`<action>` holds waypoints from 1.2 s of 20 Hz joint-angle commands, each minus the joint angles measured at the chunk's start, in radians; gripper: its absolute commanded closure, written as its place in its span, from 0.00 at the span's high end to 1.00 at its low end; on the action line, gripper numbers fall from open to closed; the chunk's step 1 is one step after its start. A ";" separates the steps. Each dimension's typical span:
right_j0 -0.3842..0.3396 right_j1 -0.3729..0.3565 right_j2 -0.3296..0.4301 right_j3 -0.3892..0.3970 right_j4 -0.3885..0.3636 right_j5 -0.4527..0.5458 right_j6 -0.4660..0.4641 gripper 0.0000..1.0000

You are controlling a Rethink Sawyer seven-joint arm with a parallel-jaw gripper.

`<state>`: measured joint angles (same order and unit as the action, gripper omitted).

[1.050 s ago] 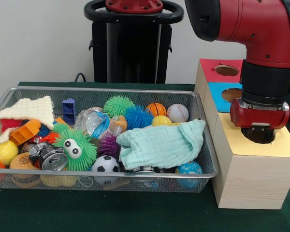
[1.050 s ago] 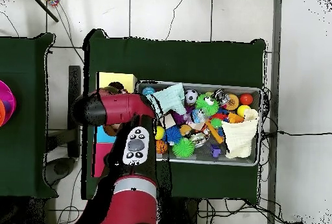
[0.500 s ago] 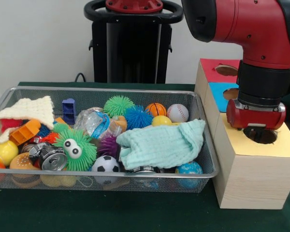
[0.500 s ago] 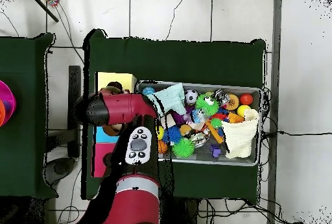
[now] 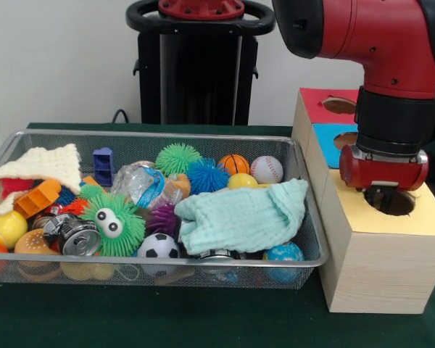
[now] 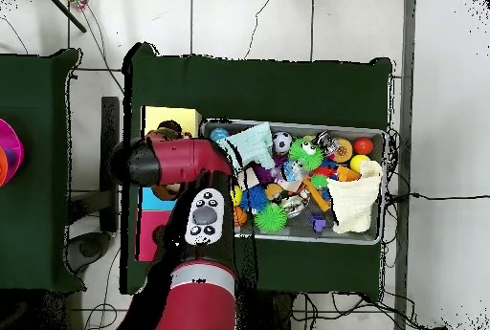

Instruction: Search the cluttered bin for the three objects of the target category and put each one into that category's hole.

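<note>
My gripper [image 5: 383,193] hangs just over the round hole [image 5: 390,204] in the yellow top of the wooden box [image 5: 377,257]; its tips are down in the hole, below the red wrist. The wire bin [image 5: 167,270] to the left holds a jumble: a mint cloth [image 5: 243,215], a cream knitted cloth [image 5: 43,168], a basketball [image 5: 234,164], a baseball [image 5: 266,169], a soccer ball [image 5: 158,246], a green spiky toy with eyes [image 5: 113,222] and crushed cans [image 5: 71,235]. In the overhead view the red arm [image 6: 177,159] covers the gripper beside the bin [image 6: 375,240].
Behind the yellow section, the box has a blue section [image 5: 335,135] and a red one [image 5: 335,103], each with its own hole. A black stand [image 5: 197,69] rises behind the bin. Dark green cloth [image 5: 152,315] covers the table.
The wrist has shifted slightly left above the yellow hole. Nothing in the bin has moved.
</note>
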<state>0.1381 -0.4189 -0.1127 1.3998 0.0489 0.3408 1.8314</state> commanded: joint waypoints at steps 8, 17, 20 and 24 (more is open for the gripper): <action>0.008 0.001 0.101 0.144 -0.040 0.300 0.012 0.00; -0.015 -0.028 0.130 0.168 -0.032 0.249 0.016 0.00; -0.011 -0.043 0.124 0.178 -0.035 0.251 0.019 0.00; -0.006 -0.071 0.113 0.193 -0.043 0.242 0.020 0.00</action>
<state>0.1411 -0.4855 -0.0991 1.4376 0.0463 0.4302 1.8314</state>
